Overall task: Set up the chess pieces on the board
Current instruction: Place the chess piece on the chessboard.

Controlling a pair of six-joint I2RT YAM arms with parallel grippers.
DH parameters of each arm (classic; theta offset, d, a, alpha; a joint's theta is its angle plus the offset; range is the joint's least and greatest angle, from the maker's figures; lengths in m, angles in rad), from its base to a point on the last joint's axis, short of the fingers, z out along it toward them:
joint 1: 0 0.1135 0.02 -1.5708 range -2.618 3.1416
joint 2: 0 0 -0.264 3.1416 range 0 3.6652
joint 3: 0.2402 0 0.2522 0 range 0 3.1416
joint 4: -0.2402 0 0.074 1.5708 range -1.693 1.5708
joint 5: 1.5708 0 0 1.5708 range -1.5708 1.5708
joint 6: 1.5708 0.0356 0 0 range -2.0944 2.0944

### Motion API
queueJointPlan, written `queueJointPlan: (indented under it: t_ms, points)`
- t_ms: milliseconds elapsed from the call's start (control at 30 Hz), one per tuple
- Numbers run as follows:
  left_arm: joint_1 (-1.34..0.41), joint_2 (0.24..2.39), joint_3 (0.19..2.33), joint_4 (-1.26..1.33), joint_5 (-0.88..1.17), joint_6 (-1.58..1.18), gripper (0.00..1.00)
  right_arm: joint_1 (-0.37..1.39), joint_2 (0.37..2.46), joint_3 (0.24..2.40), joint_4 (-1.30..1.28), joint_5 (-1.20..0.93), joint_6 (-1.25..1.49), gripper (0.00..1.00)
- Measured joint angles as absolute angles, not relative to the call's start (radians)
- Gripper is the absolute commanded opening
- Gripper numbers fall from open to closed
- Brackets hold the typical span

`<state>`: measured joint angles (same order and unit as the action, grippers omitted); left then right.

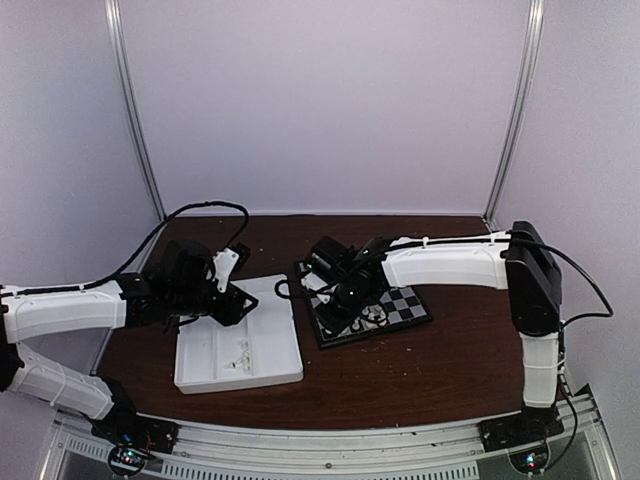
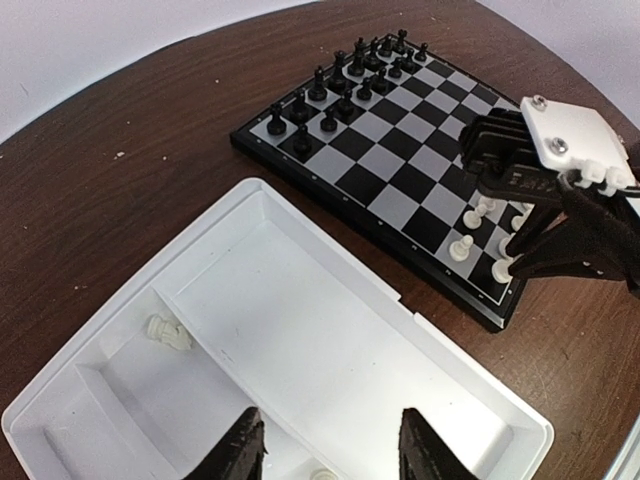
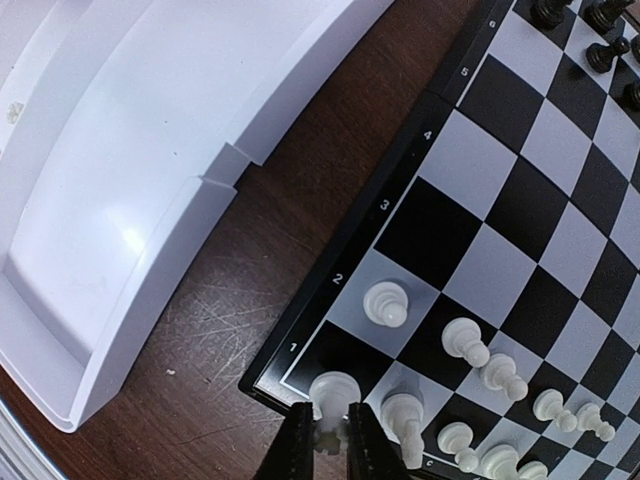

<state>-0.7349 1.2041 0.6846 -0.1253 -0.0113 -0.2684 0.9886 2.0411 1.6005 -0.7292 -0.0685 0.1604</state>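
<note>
The board (image 3: 500, 170) lies right of the white tray (image 3: 150, 150). My right gripper (image 3: 330, 435) is shut on the top of a white rook-like piece (image 3: 335, 392) that stands on the board's near corner square. More white chess pieces (image 3: 470, 345) stand in the two rows beside it. From above, the right gripper (image 1: 345, 300) hangs over the board's (image 1: 405, 310) left end. My left gripper (image 2: 330, 440) is open above the tray (image 2: 460, 370), nothing between its fingers. Loose white pieces (image 2: 168, 335) lie in a tray compartment.
Black chessmen (image 2: 345, 85) fill the board's far rows. The tray (image 1: 285, 375) sits left of the board on the brown table, with a few pieces (image 1: 240, 355) in it. The right arm (image 1: 450, 262) reaches across from the right; the left gripper (image 1: 225, 300) is at the tray's far left.
</note>
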Motion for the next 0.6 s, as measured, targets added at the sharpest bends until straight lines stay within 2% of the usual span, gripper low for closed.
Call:
queueJointPlan:
  t_ms: [600]
  points:
    - [-0.735, 1.219, 0.702, -0.135, -0.011, -0.268, 0.46, 0.989, 2.060, 1.606, -0.737, -0.061, 0.156, 0.16]
